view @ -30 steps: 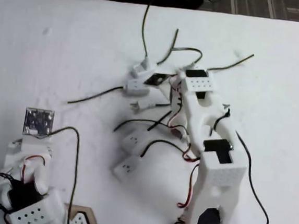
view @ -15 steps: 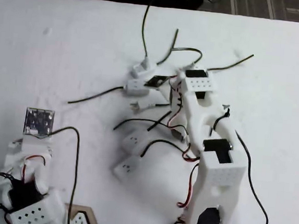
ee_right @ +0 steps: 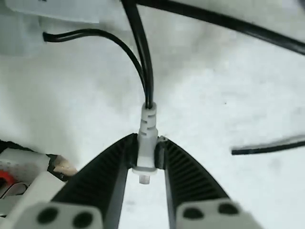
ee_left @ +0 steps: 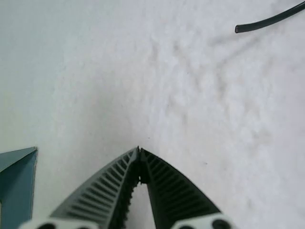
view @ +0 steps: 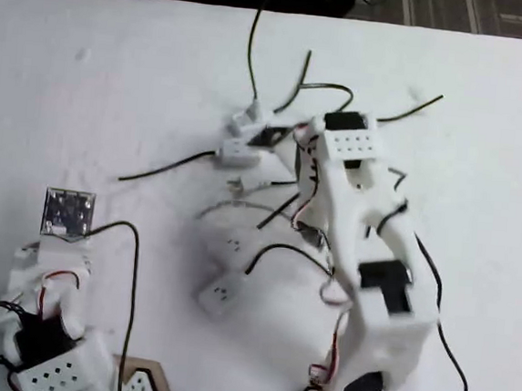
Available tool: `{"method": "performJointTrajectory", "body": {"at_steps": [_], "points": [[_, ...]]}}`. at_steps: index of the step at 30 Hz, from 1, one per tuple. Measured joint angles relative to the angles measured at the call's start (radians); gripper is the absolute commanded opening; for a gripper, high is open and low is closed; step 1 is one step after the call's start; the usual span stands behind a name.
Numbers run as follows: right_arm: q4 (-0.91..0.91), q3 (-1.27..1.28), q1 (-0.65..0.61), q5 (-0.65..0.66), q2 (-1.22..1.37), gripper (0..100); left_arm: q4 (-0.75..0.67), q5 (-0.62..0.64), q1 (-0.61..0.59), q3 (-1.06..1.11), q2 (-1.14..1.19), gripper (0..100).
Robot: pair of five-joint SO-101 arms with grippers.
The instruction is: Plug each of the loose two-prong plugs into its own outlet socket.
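Note:
My right gripper (ee_right: 147, 143) is shut on a white two-prong plug (ee_right: 147, 152), and the plug's black cord (ee_right: 143, 71) runs away from the jaws. In the high view the right arm (view: 348, 144) stretches to the table's middle, beside two white plug-and-socket pairs (view: 239, 152) and a loose plug (view: 244, 185). Two white outlet sockets (view: 220, 294) lie nearer the front. At the front left my left gripper (view: 68, 206) stays shut on nothing; its tips (ee_left: 139, 155) hang over bare white table.
Several loose black cords (view: 163, 164) sprawl over the middle of the white table (view: 116, 73). One cord end (ee_left: 238, 28) lies ahead of the left gripper. A dark cable (view: 131, 285) runs along the left arm. Bare room lies at the back left.
The right arm has shifted and tilted, dragging the held plug's cord, which now blurs above the two front sockets. The left arm has not moved.

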Motion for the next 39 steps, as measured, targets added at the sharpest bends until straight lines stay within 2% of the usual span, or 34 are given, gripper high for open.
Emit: {"method": "performJointTrajectory", "body": {"at_steps": [6, 10, 16, 20, 28, 33, 39], "points": [[0.009, 0.135, -0.061, -0.092, -0.316, 1.8, 0.0, 0.003, 0.0, -0.011, 0.0, 2], [0.015, 0.242, -0.133, -0.175, -0.526, 1.8, 0.035, 0.094, 0.025, -0.106, 0.0, 2], [0.02, 0.258, -0.25, -0.35, -0.862, 1.8, 0.104, 0.233, 0.233, -0.282, -0.012, 2], [0.018, 0.259, -0.336, -0.466, -1.043, 1.8, 0.106, 0.311, 0.322, -0.376, -0.014, 2], [-0.044, 0.265, -0.453, -0.677, -1.178, 1.8, 0.041, 0.43, 0.537, -0.496, -0.014, 2], [-0.101, 0.341, -0.543, -0.73, -1.203, 1.8, 0.032, 0.46, 0.712, -0.529, -0.014, 2], [-0.249, 0.523, -0.626, -0.736, -1.326, 1.8, 0.032, 0.463, 0.908, -0.575, -0.014, 2]]}}
